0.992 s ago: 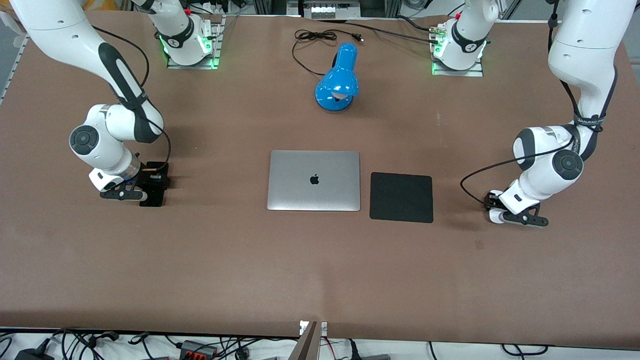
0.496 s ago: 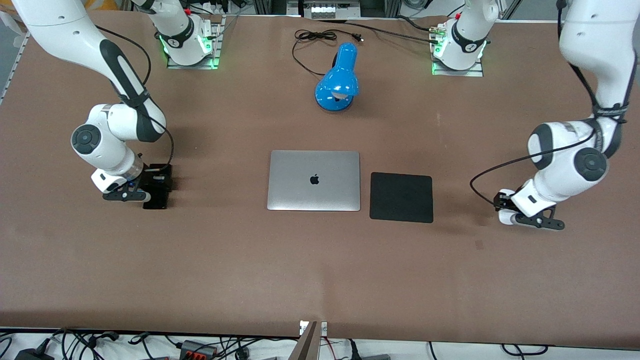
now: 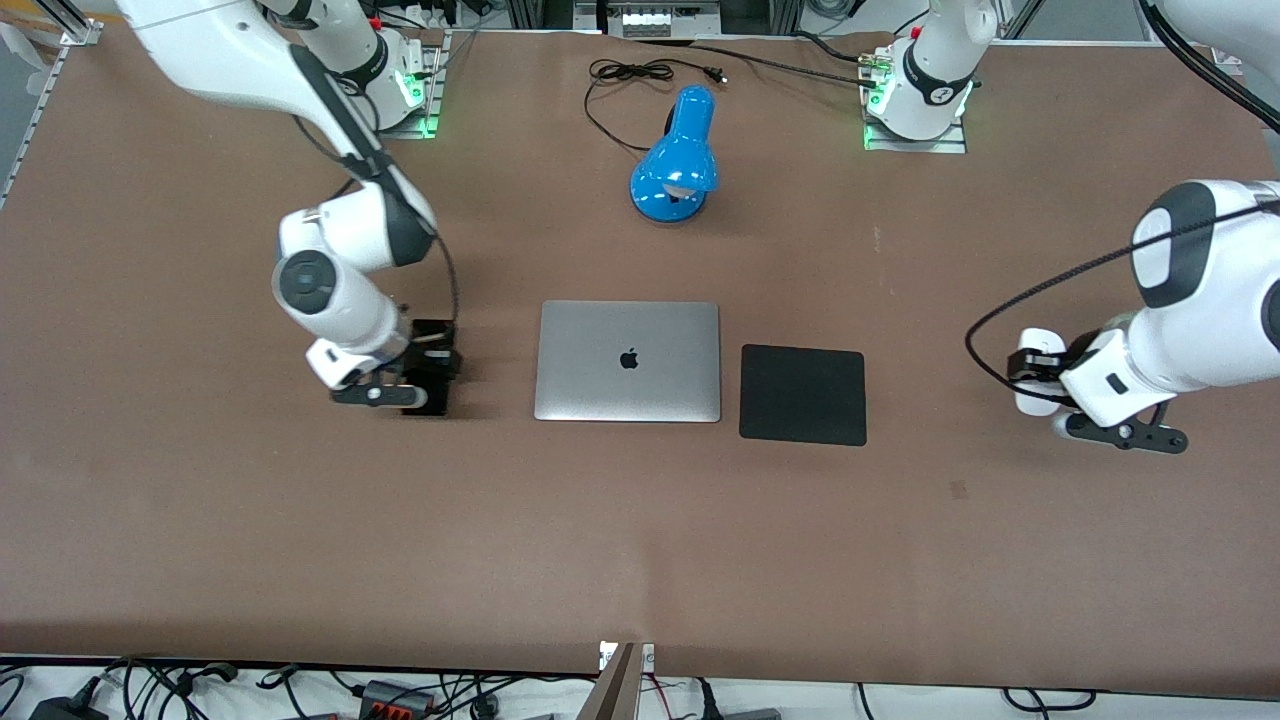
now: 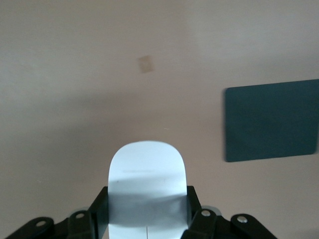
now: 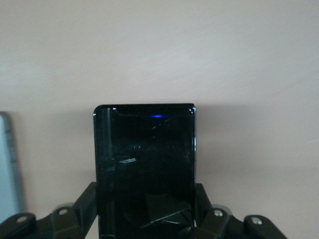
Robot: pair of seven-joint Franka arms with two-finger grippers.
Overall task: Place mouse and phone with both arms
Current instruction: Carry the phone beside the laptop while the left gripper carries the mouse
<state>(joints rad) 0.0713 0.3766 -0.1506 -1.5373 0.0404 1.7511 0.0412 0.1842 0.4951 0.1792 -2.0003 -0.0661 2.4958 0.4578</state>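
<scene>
My left gripper [image 3: 1040, 385] is shut on the white mouse [image 3: 1034, 372] and holds it above the table between the black mat [image 3: 802, 394] and the left arm's end. In the left wrist view the mouse [image 4: 146, 185] sits between the fingers [image 4: 97, 214], and the mat [image 4: 271, 119] lies to the right. My right gripper [image 3: 432, 375] is shut on the black phone [image 3: 430, 370] and holds it over the table beside the closed silver laptop [image 3: 628, 361], on the right arm's side. In the right wrist view the phone [image 5: 145, 164] fills the jaws, with the laptop's edge [image 5: 9, 164] beside it.
A blue desk lamp [image 3: 678, 160] with a black cord [image 3: 630, 75] stands farther from the front camera than the laptop. The arm bases [image 3: 915, 100] stand along the table's edge farthest from the front camera. The brown table [image 3: 600, 540] stretches wide toward the front camera.
The right gripper has carried the phone from the right arm's end toward the laptop. The left gripper has lifted the mouse and drifted a little toward the left arm's end.
</scene>
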